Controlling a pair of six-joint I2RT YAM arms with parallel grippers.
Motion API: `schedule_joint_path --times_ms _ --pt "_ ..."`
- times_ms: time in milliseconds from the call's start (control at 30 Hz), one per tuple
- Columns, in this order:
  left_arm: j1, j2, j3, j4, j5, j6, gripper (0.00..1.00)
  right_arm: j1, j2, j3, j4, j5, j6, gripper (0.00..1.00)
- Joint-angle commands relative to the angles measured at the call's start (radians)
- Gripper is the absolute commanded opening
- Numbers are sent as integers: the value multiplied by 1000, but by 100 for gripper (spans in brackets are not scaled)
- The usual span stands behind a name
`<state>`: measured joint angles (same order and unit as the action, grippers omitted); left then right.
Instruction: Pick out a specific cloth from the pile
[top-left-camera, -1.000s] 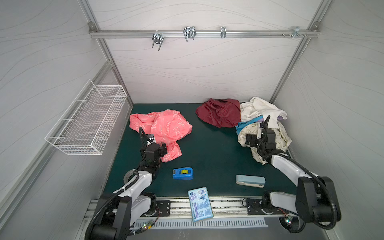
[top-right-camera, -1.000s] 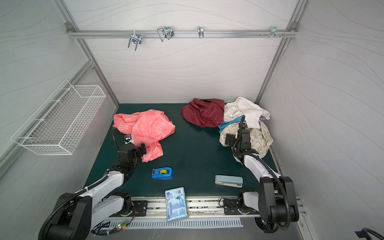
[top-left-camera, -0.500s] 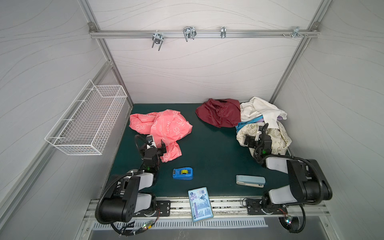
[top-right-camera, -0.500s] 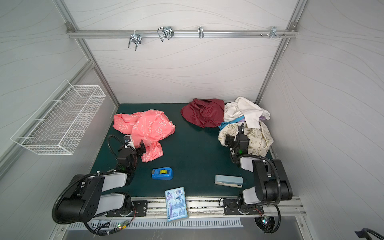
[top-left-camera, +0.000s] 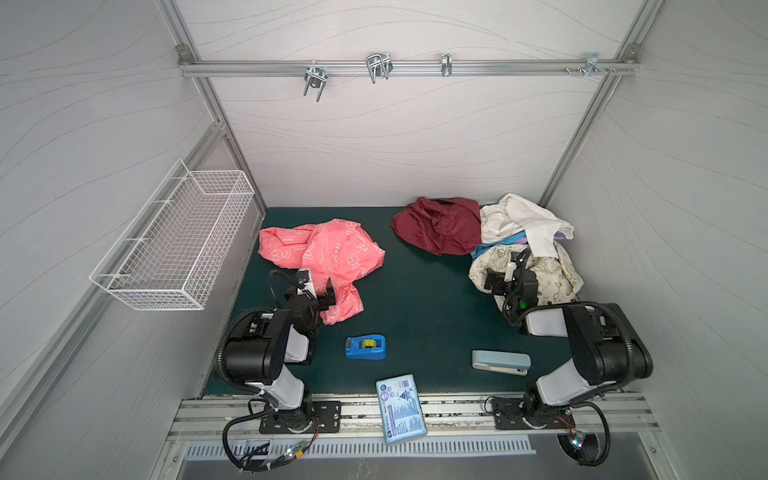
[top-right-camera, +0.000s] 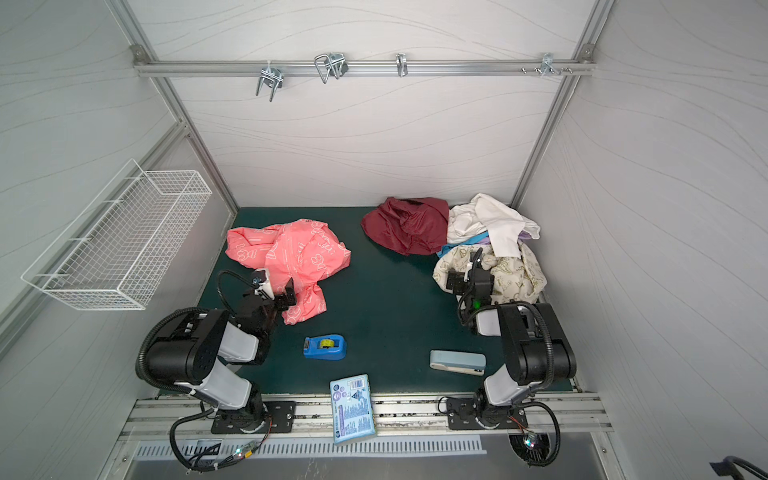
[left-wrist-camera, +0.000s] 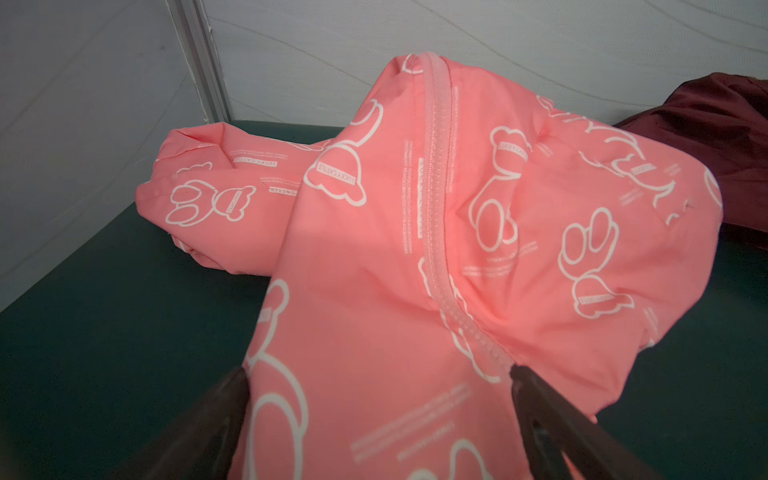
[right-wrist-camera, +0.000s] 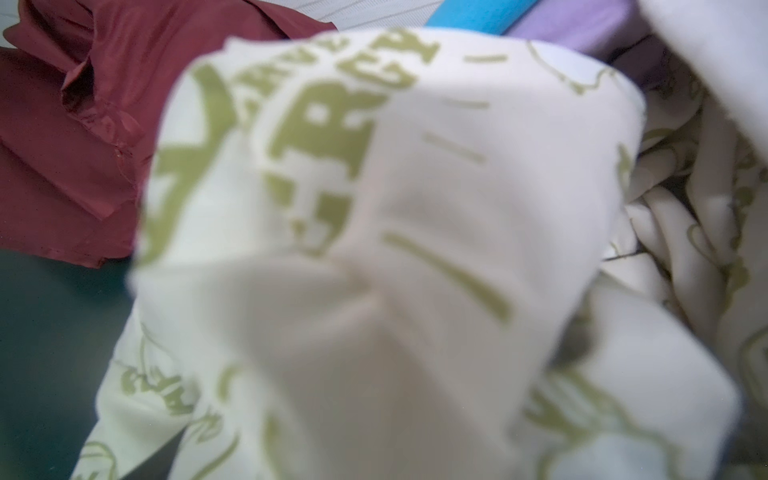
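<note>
The cloth (top-left-camera: 332, 257) looks thin, limp, light: pinch the zip seam (left-wrist-camera: 436, 187) just ahead of the left end effector (left-wrist-camera: 378, 372), its jaws wide astride it, empty. The right end effector (top-left-camera: 505, 276) is closed on the cream cloth

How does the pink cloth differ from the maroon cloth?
The pink cloth carries white cartoon print; the maroon cloth is plain. The pink cloth lies alone at the left; the maroon cloth touches the rest of the pile at the back right. Both lie crumpled on the green mat.
</note>
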<state>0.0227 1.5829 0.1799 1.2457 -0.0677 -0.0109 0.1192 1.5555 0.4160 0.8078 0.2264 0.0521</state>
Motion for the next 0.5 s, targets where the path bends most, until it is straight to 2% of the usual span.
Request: schedule_joint_path --times_ms 0,133,467 --pt "22 -33 118 -160 40 -22 99 3 12 16 1 -10 -20 99" --pt "55 -31 232 -389 76 -52 98 3 14 17 4 -10 -19 99" --pt "54 -32 236 -394 90 -40 99 2 12 15 4 -10 -20 99"
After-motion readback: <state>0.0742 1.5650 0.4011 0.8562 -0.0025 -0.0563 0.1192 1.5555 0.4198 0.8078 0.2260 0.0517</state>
